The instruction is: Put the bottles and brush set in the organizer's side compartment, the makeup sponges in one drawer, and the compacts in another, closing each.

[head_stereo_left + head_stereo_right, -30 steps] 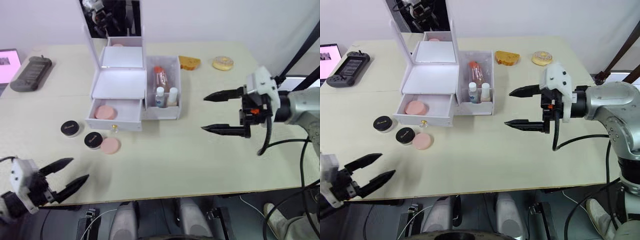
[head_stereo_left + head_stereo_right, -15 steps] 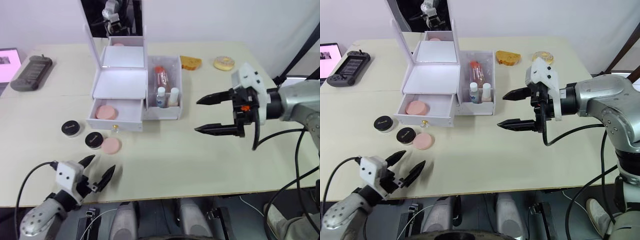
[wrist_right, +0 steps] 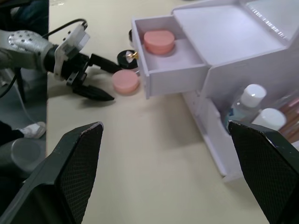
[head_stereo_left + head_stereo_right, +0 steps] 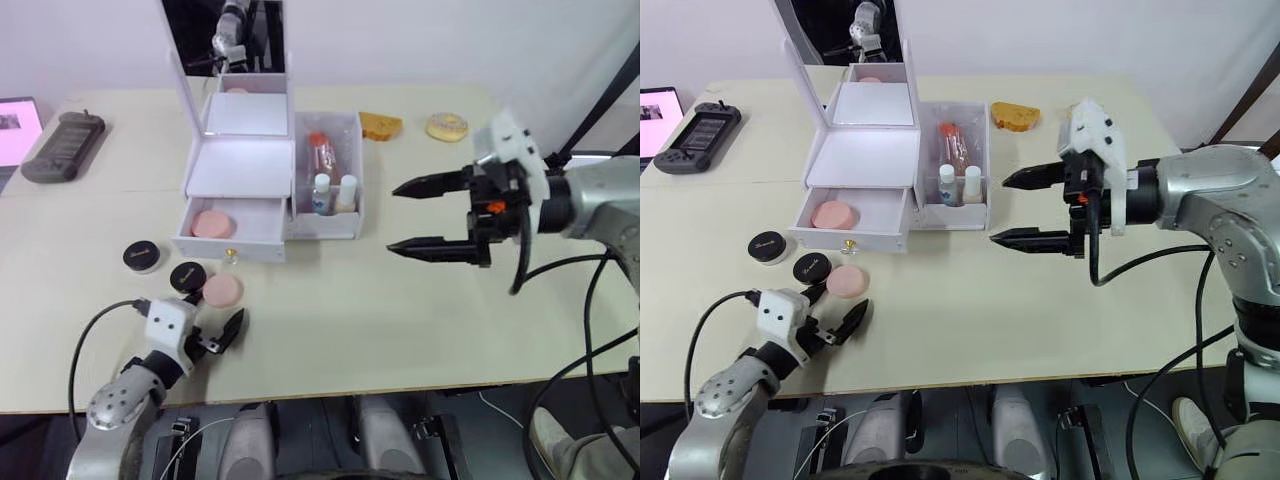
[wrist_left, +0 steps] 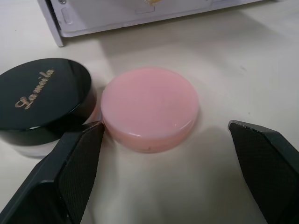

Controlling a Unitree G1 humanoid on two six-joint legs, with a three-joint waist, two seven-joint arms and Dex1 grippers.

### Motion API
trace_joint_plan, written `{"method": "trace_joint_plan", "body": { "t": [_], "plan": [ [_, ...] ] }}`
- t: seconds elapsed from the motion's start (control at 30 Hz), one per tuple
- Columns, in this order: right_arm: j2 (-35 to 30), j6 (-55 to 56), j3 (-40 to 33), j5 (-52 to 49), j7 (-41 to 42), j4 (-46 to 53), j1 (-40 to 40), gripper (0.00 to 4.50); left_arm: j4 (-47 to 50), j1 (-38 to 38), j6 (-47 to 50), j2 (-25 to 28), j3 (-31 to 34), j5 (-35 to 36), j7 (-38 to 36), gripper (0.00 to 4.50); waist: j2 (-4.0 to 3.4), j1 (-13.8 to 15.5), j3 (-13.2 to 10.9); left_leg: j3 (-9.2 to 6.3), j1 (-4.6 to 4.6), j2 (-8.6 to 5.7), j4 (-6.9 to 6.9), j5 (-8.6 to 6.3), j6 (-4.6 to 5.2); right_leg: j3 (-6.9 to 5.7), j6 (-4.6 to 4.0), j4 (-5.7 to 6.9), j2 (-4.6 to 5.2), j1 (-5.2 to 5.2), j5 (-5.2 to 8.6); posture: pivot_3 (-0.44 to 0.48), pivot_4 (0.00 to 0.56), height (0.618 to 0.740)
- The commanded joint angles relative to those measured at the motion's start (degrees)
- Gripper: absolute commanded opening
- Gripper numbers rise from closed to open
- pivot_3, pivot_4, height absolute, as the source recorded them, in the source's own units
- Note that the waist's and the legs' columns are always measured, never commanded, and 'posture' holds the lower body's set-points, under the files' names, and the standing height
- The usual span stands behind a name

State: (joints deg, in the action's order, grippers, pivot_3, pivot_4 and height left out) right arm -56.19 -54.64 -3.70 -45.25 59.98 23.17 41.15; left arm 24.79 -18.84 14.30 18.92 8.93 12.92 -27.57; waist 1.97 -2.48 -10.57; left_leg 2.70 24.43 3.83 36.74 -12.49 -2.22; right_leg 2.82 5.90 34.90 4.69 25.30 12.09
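Beige tabletop [image 4: 330, 310]. Left gripper [image 4: 836, 312], jaws wide apart and empty, frames a pink sponge [image 5: 149, 108] lying ahead of it, beside a compact [image 5: 39, 98]. Beyond, the organizer [image 4: 245, 170] has an open drawer [image 4: 228, 222] holding the second sponge [image 4: 211, 223]; its side compartment [image 4: 330, 180] holds the bottles [image 4: 332, 192]. Right gripper [image 4: 418, 215], spread wide and empty, hovers beside that compartment.

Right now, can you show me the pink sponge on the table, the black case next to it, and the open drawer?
Pink sponge [image 5: 149, 107]: left wrist view, middle of its flat top.
Black case [image 5: 41, 91]: left wrist view, on the lettered lid.
Open drawer [image 4: 228, 246]: left eye view, on its front wall.
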Motion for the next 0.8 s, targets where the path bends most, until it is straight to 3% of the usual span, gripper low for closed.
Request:
{"method": "trace_joint_plan", "body": {
  "t": [0.03,0.23,0.5,0.8],
  "plan": [
    [-0.3,0.1,-2.9,-1.8,-0.8,2.3,-0.2,4.50,0.0,1.0,-0.4,-0.5,-1.6,-1.2,1.8,4.48,0.00,0.0,0.0,-0.01,-0.01,0.00,0.03,0.00,0.00,0.00,0.00,0.06,0.00,0.01,0.00,0.000,0.150,0.738],
    [-1.1,0.3,-3.7,-2.1,-1.4,3.2,-1.7,4.50,0.9,3.8,4.4,0.9,-2.3,-1.4,3.0,4.48,0.00,-0.1,0.0,-0.06,-0.01,0.00,0.28,-0.01,-0.01,0.00,0.00,0.20,0.00,-0.04,0.00,0.000,0.150,0.738],
    [-1.3,0.5,-3.5,-1.9,-1.8,3.8,-2.0,4.50,7.5,10.9,23.4,8.0,-4.1,0.2,3.0,4.48,0.00,0.0,0.0,-0.07,0.01,0.00,0.27,-0.01,-0.01,0.00,0.00,0.20,0.00,-0.03,0.00,0.000,0.150,0.738],
    [-1.1,0.8,-3.2,-1.7,-2.2,4.1,-2.1,4.50,11.1,16.9,35.6,8.3,-6.3,0.7,6.3,4.48,0.01,0.0,0.0,-0.08,0.01,0.00,0.27,0.00,0.00,0.00,0.00,0.20,-0.01,-0.05,0.00,0.000,0.150,0.738]
  ]
}}
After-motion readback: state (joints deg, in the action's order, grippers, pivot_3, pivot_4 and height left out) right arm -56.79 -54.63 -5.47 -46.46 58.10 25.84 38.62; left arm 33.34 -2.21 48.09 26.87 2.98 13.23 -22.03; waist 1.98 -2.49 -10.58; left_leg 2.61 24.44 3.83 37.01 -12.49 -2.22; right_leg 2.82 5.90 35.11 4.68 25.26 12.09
